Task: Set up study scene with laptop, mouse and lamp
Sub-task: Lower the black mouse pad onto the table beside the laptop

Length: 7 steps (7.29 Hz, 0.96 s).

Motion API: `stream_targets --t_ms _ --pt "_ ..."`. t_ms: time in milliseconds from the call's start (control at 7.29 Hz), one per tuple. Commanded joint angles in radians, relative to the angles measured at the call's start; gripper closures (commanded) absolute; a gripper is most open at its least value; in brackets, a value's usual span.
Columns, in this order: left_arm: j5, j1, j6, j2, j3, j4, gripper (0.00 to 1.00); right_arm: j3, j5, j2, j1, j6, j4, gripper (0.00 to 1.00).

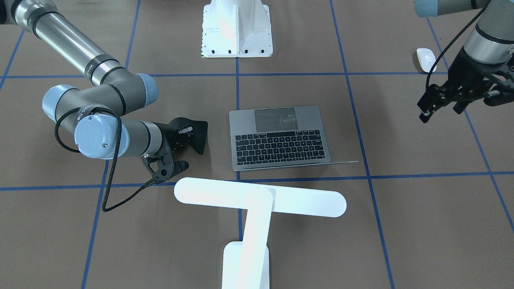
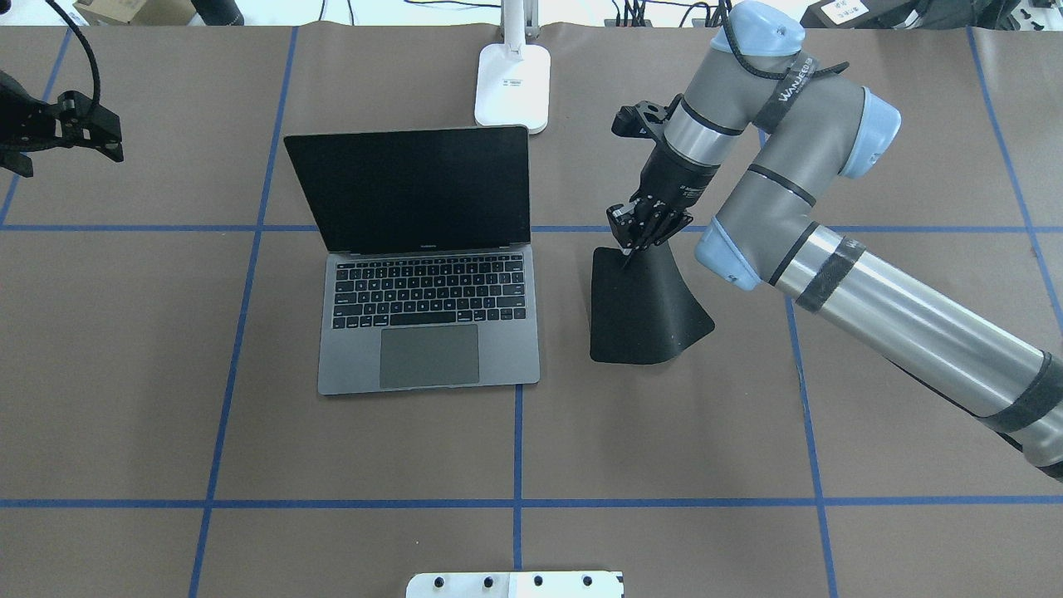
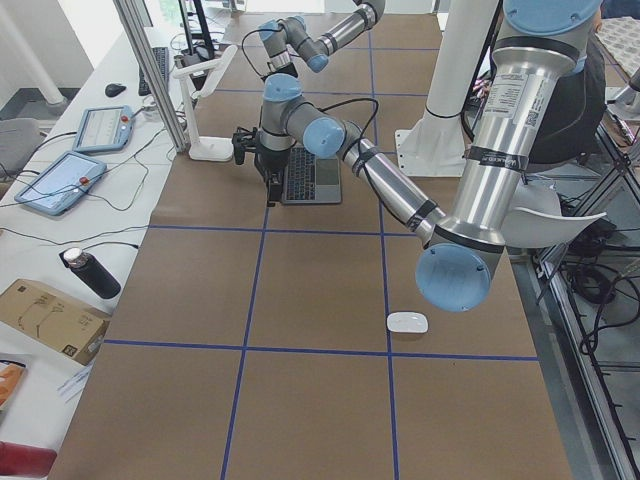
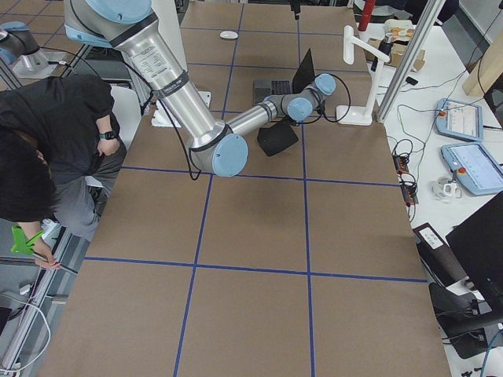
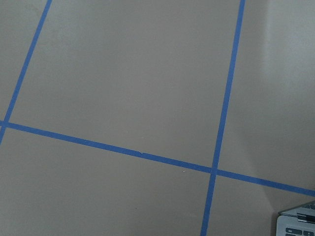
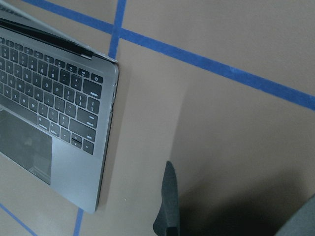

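The grey laptop (image 2: pixel 428 332) stands open at the table's middle, its dark screen (image 2: pixel 415 187) upright; it also shows in the front view (image 1: pixel 279 136) and the right wrist view (image 6: pixel 54 123). The white lamp (image 1: pixel 261 196) stands behind it, with its base (image 2: pixel 513 83) at the far edge. The white mouse (image 1: pixel 425 59) lies far out on my left side (image 3: pixel 407 322). My right gripper (image 2: pixel 631 247) is shut on the far edge of a black mat (image 2: pixel 644 307), to the right of the laptop, and holds that edge up. My left gripper (image 2: pixel 115 139) hangs open and empty above the table's left part.
The white ribbed pedestal (image 1: pixel 237 28) stands at my base (image 2: pixel 515 584). Blue tape lines cross the brown table (image 2: pixel 664 432). An operator (image 4: pixel 55 133) stands beside the table's right end. Tablets and cables lie beyond the far edge (image 3: pixel 60 180).
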Motion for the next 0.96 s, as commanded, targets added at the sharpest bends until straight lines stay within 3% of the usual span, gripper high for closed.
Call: stream_targets --t_ms 0,549,824 --pt "0.001 0.001 0.000 0.000 0.005 -0.001 0.00 -0.011 0.010 0.003 -0.015 0.025 0.000 1.00" --pt "0.001 -0.001 0.002 -0.001 0.009 -0.002 0.00 0.001 0.026 -0.016 -0.100 0.062 0.000 1.00" --pt "0.001 -0.002 0.002 -0.001 0.009 -0.002 0.00 0.006 0.082 -0.022 -0.111 0.118 0.002 1.00"
